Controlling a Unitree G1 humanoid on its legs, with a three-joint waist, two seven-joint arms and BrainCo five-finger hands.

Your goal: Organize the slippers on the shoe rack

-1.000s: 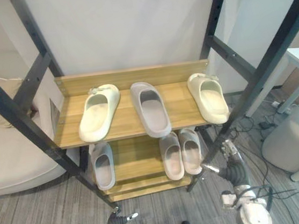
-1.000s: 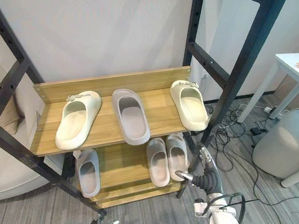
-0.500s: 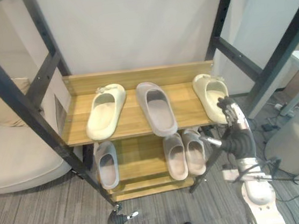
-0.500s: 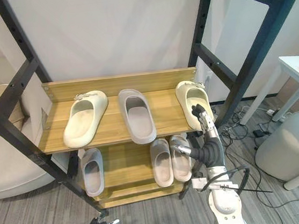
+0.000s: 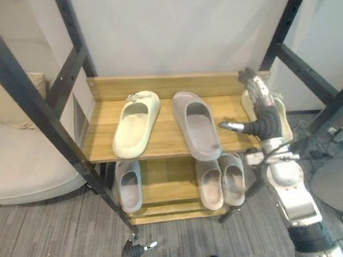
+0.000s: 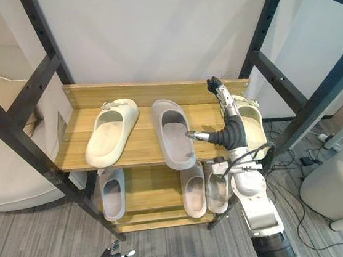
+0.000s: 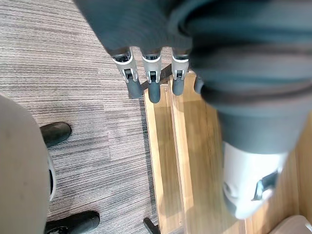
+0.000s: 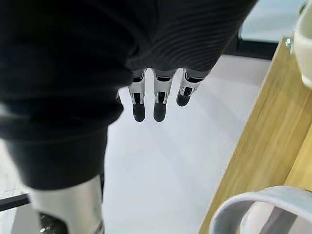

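Low before the shoe rack's (image 5: 167, 136) left foot, the left hand (image 5: 134, 251) hangs with fingers straight, holding nothing. On the rack's top shelf lie the left cream slipper (image 5: 135, 124) and 1 grey slipper (image 5: 197, 124) mid-shelf. 3 grey slippers (image 5: 210, 183) sit on its lower shelf. Over the top shelf's right end the right hand (image 5: 262, 109) hovers, fingers extended and empty, hiding part of the right cream slipper (image 6: 251, 127).

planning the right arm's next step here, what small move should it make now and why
Probably move the right hand left to the grey rubber slipper in the middle of the top wooden shelf and grip it. The hand hovers over the right cream slipper, fingers straight, holding nothing, while the matching cream slipper lies at the left end with the grey rubber slipper between the pair.
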